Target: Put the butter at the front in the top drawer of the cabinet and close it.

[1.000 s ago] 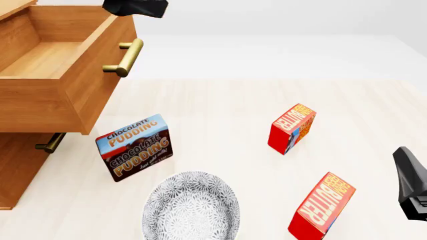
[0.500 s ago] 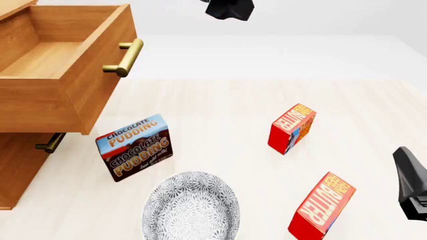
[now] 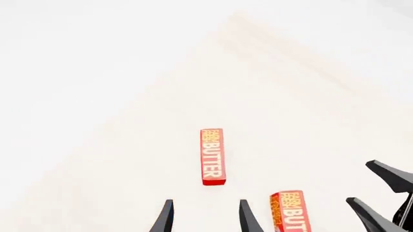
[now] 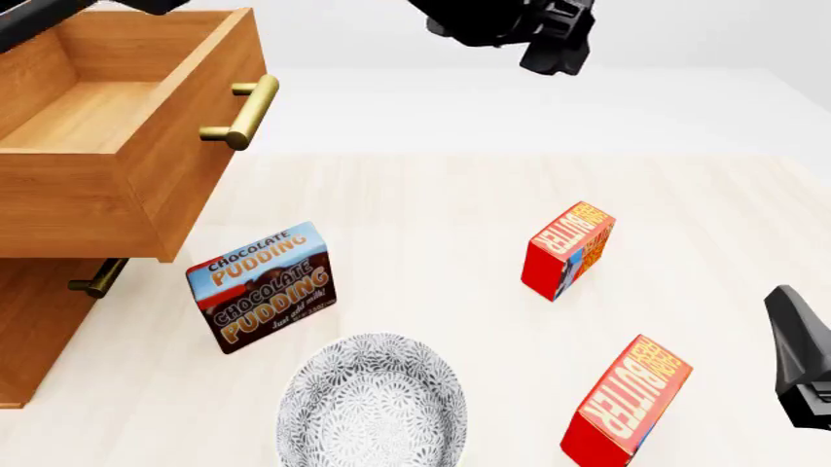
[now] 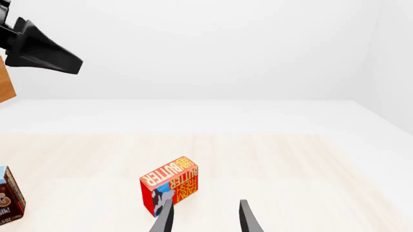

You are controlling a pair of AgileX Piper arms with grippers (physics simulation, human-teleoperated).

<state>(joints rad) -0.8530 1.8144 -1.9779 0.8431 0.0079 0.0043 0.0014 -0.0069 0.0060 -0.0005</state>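
Observation:
Two red butter cartons stand on the table. The butter at the front (image 4: 626, 401) leans near the table's front edge; the other carton (image 4: 569, 250) is farther back. The cabinet (image 4: 33, 331) is at the left with its top drawer (image 4: 143, 146) pulled open and nothing inside. My left arm (image 4: 513, 27) hangs high over the table's far middle. In the left wrist view my left gripper (image 3: 205, 220) is open, high above both cartons, with the front butter (image 3: 291, 212) nearer. My right gripper (image 4: 795, 352) is open just right of the front butter, holding nothing (image 5: 205, 220).
A chocolate pudding box (image 4: 260, 287) stands beside the cabinet, below the open drawer. A patterned grey bowl (image 4: 373, 401) sits at the front, between the pudding box and the front butter. The lower drawer's brass handle (image 4: 97, 280) shows under the open drawer.
My left arm has swung right across the top of the front view, from above the drawer's corner to over the table's far middle. The right arm and all boxes have stayed put.

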